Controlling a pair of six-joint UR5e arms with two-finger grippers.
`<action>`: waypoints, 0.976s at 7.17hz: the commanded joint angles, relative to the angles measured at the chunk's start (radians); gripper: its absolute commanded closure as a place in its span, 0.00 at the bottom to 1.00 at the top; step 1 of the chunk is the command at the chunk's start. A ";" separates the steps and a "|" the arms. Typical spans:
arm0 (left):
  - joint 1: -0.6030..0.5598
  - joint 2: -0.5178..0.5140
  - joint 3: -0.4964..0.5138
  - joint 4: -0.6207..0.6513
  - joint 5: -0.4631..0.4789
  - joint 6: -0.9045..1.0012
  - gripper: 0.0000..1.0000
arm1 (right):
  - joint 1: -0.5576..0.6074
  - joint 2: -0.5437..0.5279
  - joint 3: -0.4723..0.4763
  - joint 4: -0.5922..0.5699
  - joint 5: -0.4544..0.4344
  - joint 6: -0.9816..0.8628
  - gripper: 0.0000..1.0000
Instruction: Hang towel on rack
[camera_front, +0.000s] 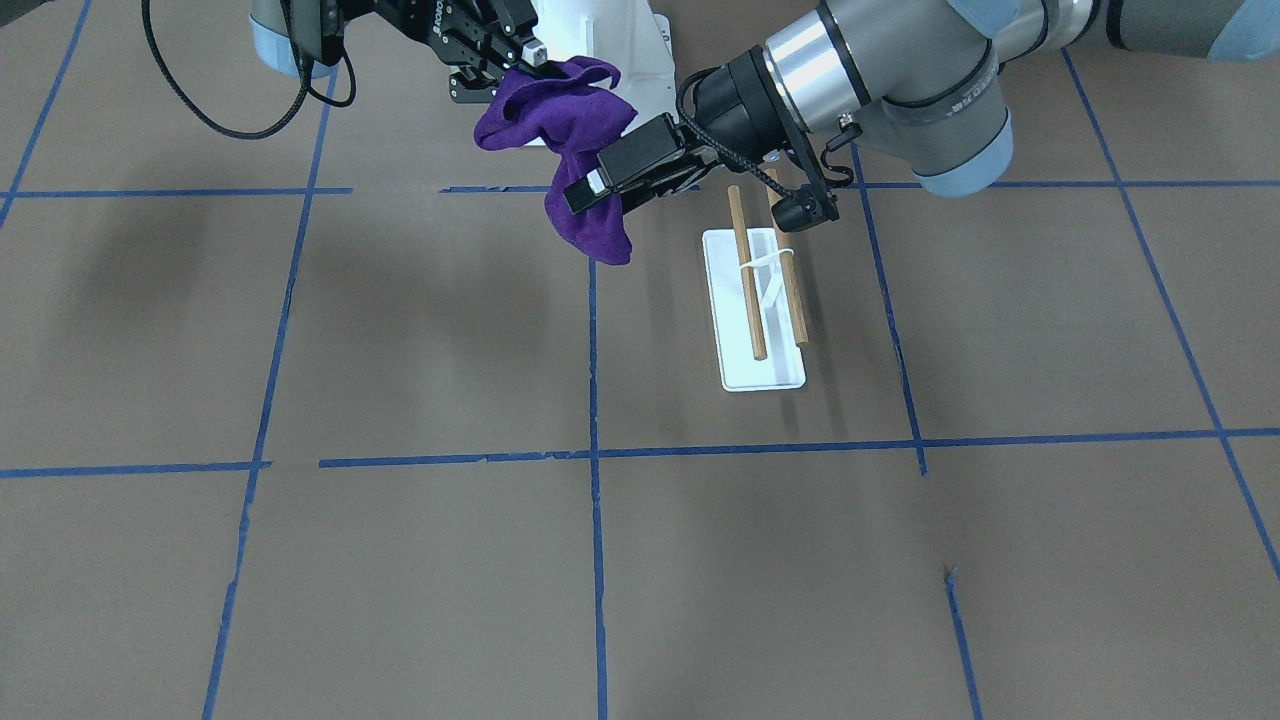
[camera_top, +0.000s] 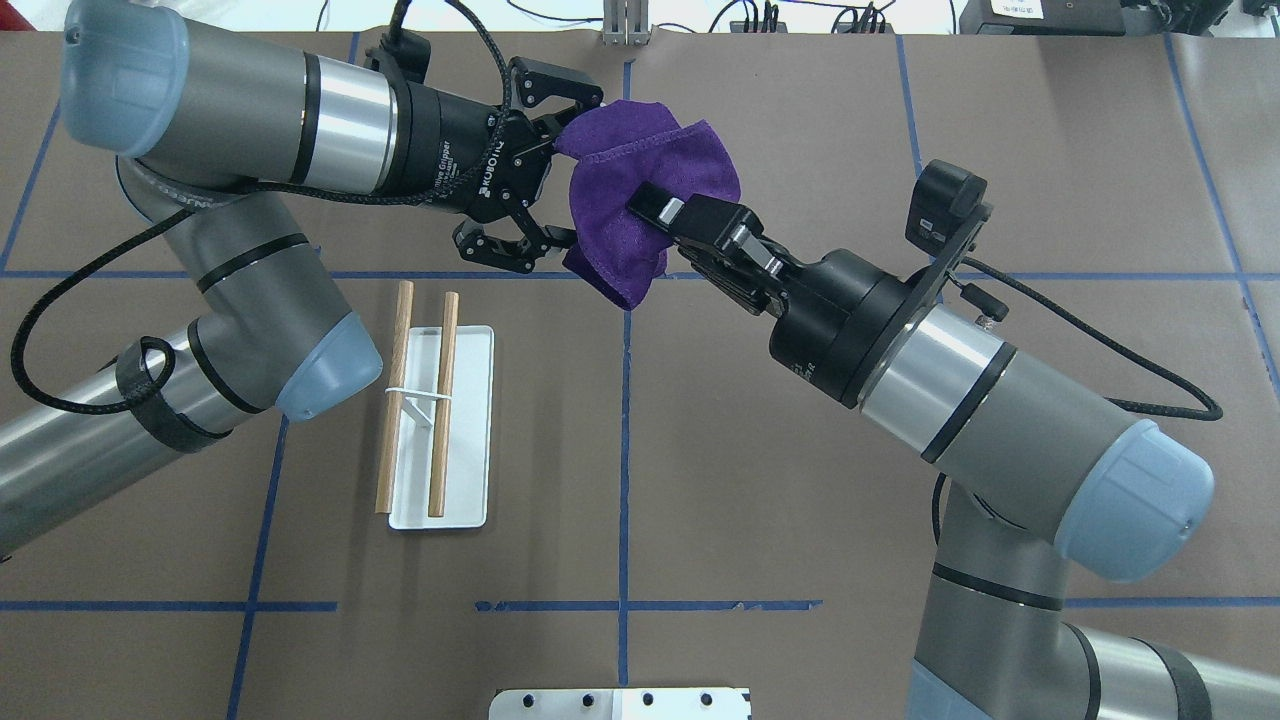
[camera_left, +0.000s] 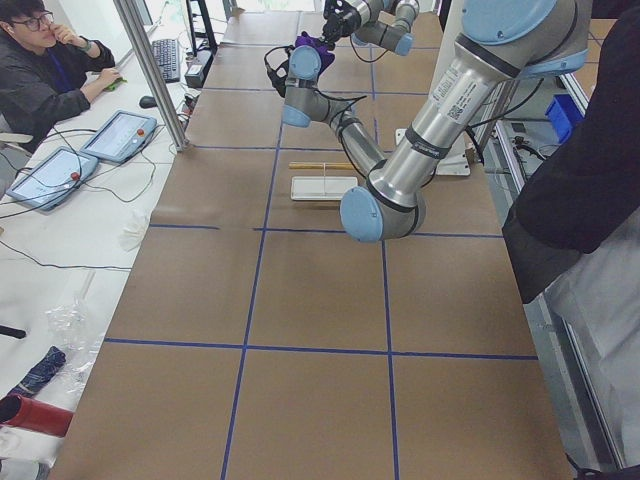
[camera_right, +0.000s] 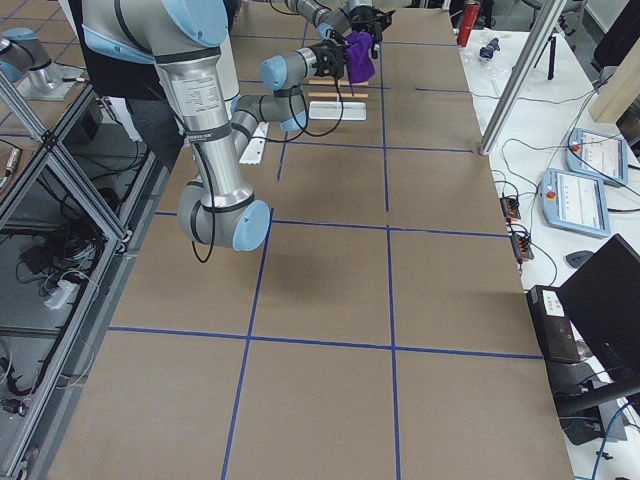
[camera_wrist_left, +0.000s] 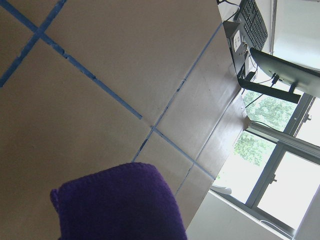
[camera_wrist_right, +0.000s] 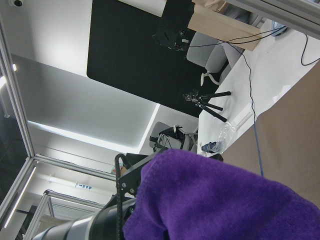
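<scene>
The right gripper (camera_top: 650, 203) pinches the bunched purple towel (camera_top: 620, 160) in mid-air while the left gripper (camera_top: 578, 170), jaws spread wide, brackets its edge, seemingly to share the hold, well apart from the wooden-rod rack (camera_top: 447, 350).

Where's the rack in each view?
Front-facing: rack right of centre.
Overhead: rack left of centre.
Exterior left: rack upper middle.
Exterior right: rack top middle.
Left wrist: not in it.
Right wrist: not in it.
Shared landmark: purple towel, in all six.
</scene>
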 joint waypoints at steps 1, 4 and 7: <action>0.001 0.001 0.001 0.004 0.004 -0.002 0.62 | -0.003 -0.001 0.013 0.000 0.009 -0.001 1.00; 0.000 0.004 0.000 0.002 0.004 0.002 1.00 | 0.000 -0.002 0.015 0.000 0.023 -0.001 1.00; -0.002 0.006 -0.008 0.004 0.004 -0.011 1.00 | 0.002 -0.008 0.029 0.028 0.022 0.001 0.01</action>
